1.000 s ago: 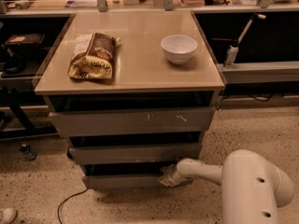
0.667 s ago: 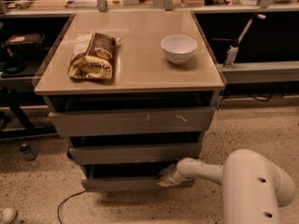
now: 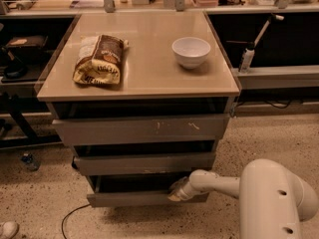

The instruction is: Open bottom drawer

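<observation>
The bottom drawer (image 3: 134,198) is the lowest, smallest grey front of the cabinet, pulled out a little with a dark gap above it. My gripper (image 3: 175,192) is at the drawer's top right edge, on the end of the white arm (image 3: 219,183) that reaches in from the lower right. The middle drawer (image 3: 144,163) and the tall scratched top drawer (image 3: 142,130) sit above it, each standing slightly out.
A brown snack bag (image 3: 99,59) and a white bowl (image 3: 191,51) rest on the cabinet's beige top (image 3: 144,78). A black cable (image 3: 75,215) lies on the speckled floor at the lower left. Dark shelving flanks both sides.
The bottom drawer has slid out a little further toward the camera, and the gripper has moved with its front edge.
</observation>
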Robot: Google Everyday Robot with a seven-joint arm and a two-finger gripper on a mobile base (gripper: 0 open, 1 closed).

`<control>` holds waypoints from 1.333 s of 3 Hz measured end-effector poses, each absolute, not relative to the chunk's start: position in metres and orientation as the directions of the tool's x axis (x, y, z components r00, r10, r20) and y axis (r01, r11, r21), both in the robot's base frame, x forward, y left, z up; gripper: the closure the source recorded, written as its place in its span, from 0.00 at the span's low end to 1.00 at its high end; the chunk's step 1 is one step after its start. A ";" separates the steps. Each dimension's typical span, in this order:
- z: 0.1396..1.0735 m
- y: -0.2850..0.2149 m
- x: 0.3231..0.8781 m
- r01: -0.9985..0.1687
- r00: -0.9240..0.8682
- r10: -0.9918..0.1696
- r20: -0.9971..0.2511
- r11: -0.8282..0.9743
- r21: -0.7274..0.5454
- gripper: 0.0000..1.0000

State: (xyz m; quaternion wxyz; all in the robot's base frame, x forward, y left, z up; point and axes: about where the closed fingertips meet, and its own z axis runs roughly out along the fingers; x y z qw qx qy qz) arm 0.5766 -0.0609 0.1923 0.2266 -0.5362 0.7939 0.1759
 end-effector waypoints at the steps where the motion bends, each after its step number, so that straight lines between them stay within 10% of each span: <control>1: 0.190 -0.062 0.566 -0.927 -0.339 -0.770 -0.540 0.370 0.053 1.00; 4: 0.193 -0.074 0.540 -0.912 -0.380 -0.768 -0.515 0.403 0.072 1.00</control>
